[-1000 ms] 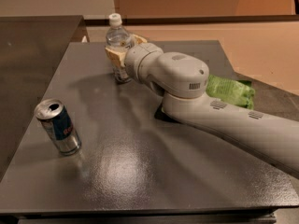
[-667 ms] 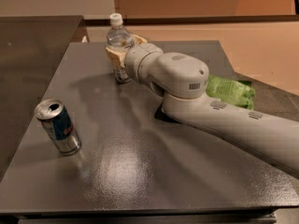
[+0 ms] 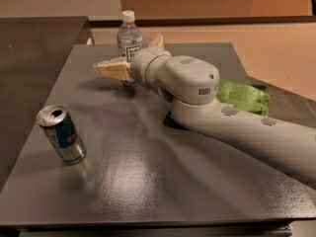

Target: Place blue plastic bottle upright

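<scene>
Presently, bottle (image 3: 129,39): upright at the far edge of the table (image 3: 148,181), base showing below a finger
Gripper (image 3: 127,52): fingers spread wide either side of the bottle, clasping nothing
Can (image 3: 61,133): standing front left, well apart from bottle
Green packet (image 3: 244,95): right, behind arm (image 3: 237,127)

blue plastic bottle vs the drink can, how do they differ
The blue plastic bottle is clear plastic with a white screw cap on; the drink can is blue-and-silver metal with its top open. The bottle stands at the far edge of the grey table with the open gripper around it; the can stands alone near the front left. Both are upright.
</scene>
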Motion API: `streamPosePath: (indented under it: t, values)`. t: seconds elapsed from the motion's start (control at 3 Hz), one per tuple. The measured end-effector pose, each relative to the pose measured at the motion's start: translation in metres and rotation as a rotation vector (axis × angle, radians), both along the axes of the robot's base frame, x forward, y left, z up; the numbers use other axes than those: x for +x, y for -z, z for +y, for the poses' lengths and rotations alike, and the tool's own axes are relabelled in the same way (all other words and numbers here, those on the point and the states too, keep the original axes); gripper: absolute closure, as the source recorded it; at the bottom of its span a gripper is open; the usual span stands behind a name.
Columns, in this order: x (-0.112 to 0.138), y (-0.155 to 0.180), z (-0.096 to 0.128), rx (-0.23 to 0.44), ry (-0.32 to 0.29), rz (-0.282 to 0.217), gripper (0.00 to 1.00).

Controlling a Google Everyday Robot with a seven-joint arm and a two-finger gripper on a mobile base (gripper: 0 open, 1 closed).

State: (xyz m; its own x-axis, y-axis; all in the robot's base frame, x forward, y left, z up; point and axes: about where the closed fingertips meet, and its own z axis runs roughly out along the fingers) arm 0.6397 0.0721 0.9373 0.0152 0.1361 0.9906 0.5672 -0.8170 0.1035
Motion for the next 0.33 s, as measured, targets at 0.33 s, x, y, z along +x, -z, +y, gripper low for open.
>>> streamPosePath:
  t: [0.33]
  values:
    - [0.0, 0.0, 0.0, 0.0, 0.0, 0.0, 0.0]
